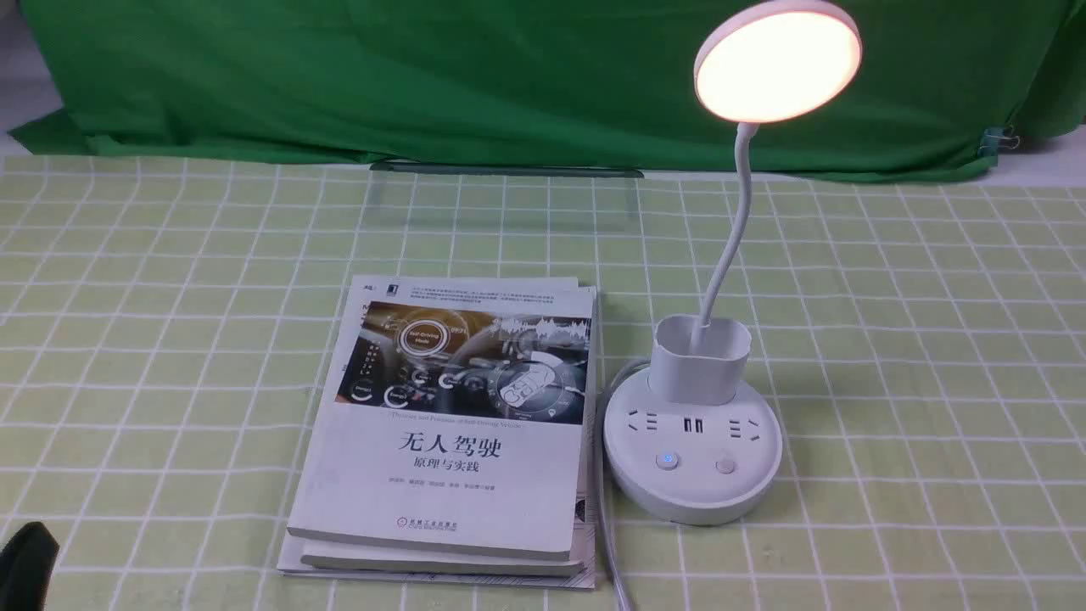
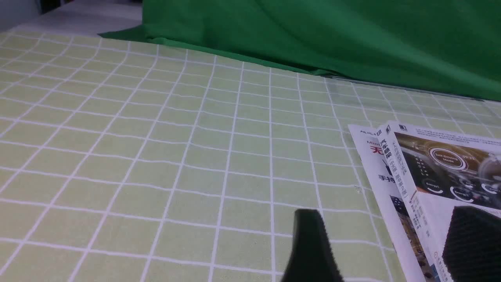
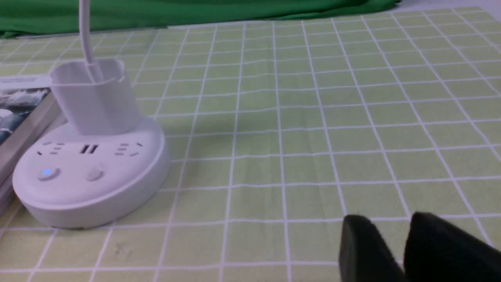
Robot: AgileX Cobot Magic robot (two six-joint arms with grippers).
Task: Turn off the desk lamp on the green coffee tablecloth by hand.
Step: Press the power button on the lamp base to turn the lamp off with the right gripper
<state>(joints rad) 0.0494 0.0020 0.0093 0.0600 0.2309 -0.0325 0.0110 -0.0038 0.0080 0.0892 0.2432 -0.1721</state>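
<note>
Lit desk lamp [image 1: 702, 365] on the green coffee tablecloth [image 1: 170, 339], dark green backdrop cloth [image 1: 424, 76] behind.
The left gripper [image 2: 387, 213] sits low at the near left, fingers wide apart and empty. Beside it is a stack of books [image 1: 458, 424], then the lamp just right of them, one base button [image 1: 668, 461] glowing blue. The right gripper [image 3: 393, 219] hangs well apart from the lamp, a narrow gap between its fingers.

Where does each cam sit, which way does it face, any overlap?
Front: between the arms, looking forward and down at lamp, books, tablecloth; only a black bit of the left arm shows.
Left wrist: low over the tablecloth, facing the backdrop, books beside; left gripper open.
Right wrist: low, facing the lamp base; right gripper open.
Shared: front and right wrist both show the lamp's blue-lit button.
</note>
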